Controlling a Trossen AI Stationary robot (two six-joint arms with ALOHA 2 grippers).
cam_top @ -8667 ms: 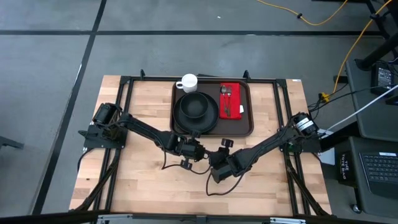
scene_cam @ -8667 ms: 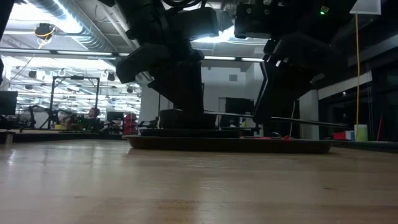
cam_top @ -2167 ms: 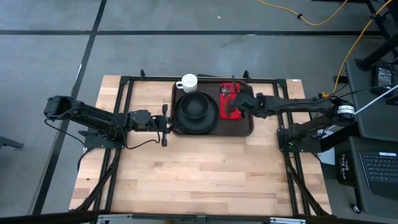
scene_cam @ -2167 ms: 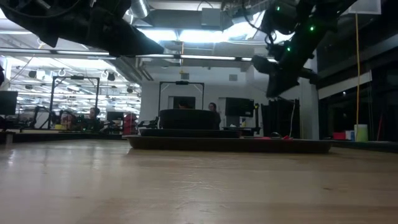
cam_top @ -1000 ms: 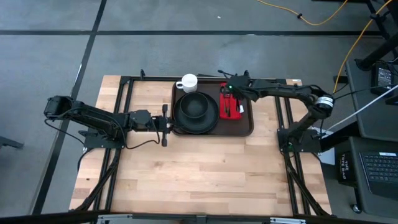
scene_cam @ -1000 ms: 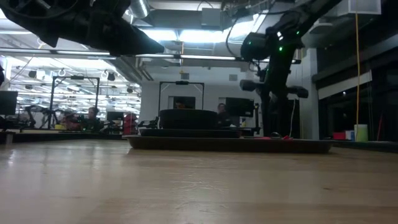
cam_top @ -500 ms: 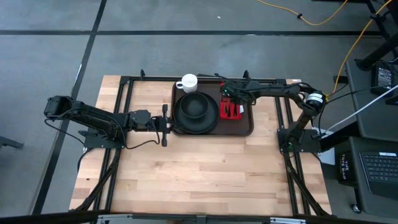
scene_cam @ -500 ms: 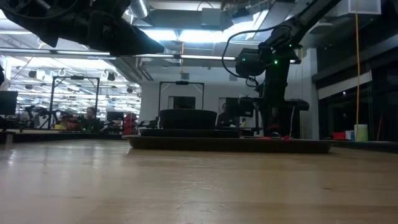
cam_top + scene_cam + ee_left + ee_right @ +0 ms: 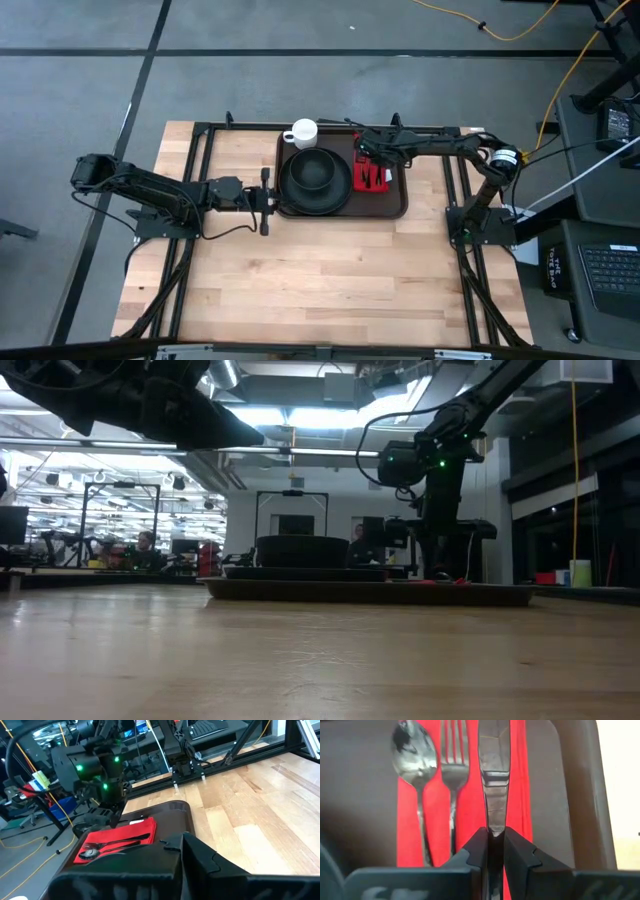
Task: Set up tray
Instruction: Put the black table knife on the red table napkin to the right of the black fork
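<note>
The dark brown tray (image 9: 396,204) lies at the table's far middle. On it sit a round black plate (image 9: 316,178) and a red napkin (image 9: 378,178) with a spoon (image 9: 413,750), a fork (image 9: 452,755) and a knife (image 9: 494,765) side by side. A white mug (image 9: 300,132) stands at the tray's far left corner. My right gripper (image 9: 493,838) is down over the napkin (image 9: 470,805), slightly open around the knife. My left gripper (image 9: 264,198) is shut, just left of the tray's left rim, touching nothing. My right gripper has the knife between its two fingers at its narrow stretch (image 9: 493,827), coming from above and pointing down. The knife runs on from the fingers toward the table's far edge, over the napkin and parallel to the fork. Whether it is lifted off the napkin, I cannot tell.
The tray's right rim (image 9: 580,780) runs close beside the napkin. A black metal frame (image 9: 440,130) borders the table's far edge and sides. Bare wood (image 9: 330,280) spreads over the table's near half. The low view shows the tray (image 9: 370,592) and the right gripper (image 9: 440,560) above it.
My right gripper has moved from near the table's middle, in front of the tray, over to the napkin, and its wrist has turned. The left arm has moved up and to the left; the tray, the plate and the mug have stayed put.
</note>
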